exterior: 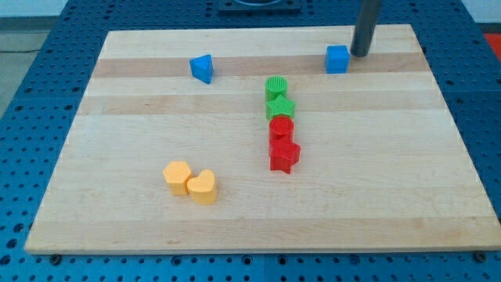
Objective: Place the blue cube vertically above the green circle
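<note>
My tip [361,54] stood just at the right of the blue cube [337,59]; this tool was a plain rod with nothing to spread or pinch. A slow leftward push should have brought it above the green circle [276,86].

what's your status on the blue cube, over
My tip just right of the blue cube, near the view's top. Cube up and right of the green circle, not yet above it. Path left looks clear.
</note>
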Motion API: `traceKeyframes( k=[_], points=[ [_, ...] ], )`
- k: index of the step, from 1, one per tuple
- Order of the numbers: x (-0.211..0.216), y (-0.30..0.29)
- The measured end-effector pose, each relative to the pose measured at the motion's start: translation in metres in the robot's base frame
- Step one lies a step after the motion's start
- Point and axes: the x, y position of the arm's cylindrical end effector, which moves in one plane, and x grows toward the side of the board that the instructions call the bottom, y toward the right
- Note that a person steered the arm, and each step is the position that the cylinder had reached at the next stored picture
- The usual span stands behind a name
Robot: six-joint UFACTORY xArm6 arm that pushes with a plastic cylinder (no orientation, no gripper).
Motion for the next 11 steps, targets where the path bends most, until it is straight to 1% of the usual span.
traceKeyframes(
  k=[1,2,3,4,5,6,7,8,9,10,11],
  points=[
    [0.014,-0.005],
    [0.014,-0.055],
    [0.015,-0.084],
    [0.036,-0.075],
    [0.064,-0.088],
    [0.049,-0.113],
    [0.008,-0.113],
    [0.003,-0.1],
    [-0.012,-0.083],
    [-0.029,-0.086],
    [-0.029,-0.112]
  ],
)
